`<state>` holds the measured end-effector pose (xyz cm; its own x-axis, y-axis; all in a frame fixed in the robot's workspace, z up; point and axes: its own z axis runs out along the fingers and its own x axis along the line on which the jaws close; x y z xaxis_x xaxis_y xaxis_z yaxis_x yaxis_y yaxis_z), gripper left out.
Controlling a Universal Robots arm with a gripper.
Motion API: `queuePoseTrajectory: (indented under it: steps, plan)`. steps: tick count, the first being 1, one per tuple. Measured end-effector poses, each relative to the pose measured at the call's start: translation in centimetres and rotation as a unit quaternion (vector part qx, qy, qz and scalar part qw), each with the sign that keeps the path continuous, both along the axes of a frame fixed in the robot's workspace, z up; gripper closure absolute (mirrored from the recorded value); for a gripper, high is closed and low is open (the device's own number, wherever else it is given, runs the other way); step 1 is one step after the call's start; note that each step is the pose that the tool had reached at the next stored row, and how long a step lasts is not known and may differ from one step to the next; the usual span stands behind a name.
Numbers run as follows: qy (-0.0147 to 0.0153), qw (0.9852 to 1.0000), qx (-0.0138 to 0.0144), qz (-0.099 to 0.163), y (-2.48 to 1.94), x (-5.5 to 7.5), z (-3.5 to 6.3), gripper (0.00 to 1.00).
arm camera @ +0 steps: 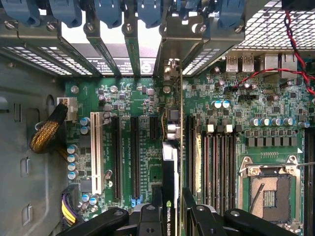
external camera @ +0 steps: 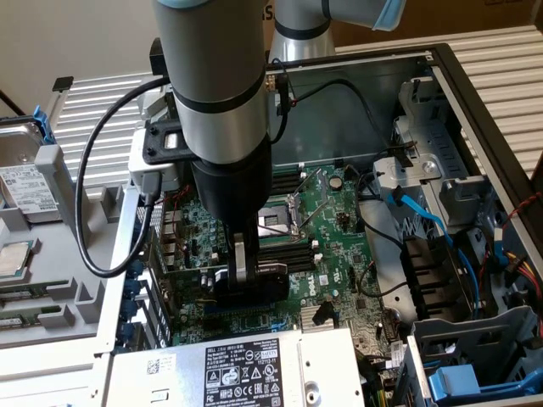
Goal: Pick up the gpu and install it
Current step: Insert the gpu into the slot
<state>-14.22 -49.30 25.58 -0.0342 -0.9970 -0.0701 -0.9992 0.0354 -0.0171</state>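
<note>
Directly above the motherboard (arm camera: 147, 147), inside the open computer case (external camera: 475, 93), you find the gpu (arm camera: 170, 187) standing on edge between the fingers of the gripper (arm camera: 170, 216). Note that the card hangs straight below the gripper, so the thing to be installed lies at the fingertips, not off to a side. Its long axis runs parallel to the long black expansion slots (arm camera: 134, 157) on the motherboard, with its far end pointing toward the metal bracket bays (arm camera: 123, 54) at the case's rear wall. In the wrist view the card's thin edge lines up over the board between the expansion slots and the memory slots (arm camera: 219, 162); whether its lower edge already touches a slot cannot be told. The jaws stand partly closed, clamped on the two faces of the gpu. In the exterior view the gripper (external camera: 246, 275) sits low over the motherboard, just beside the processor socket (external camera: 276, 220).
</note>
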Motion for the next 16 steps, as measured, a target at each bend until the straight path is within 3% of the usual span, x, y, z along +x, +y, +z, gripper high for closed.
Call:
queuePoseTrajectory:
  steps: [16]
  plan:
    - [0.0000, 1.0000, -0.0001, 0.000, 0.00, 0.00, -0.12, 0.74]
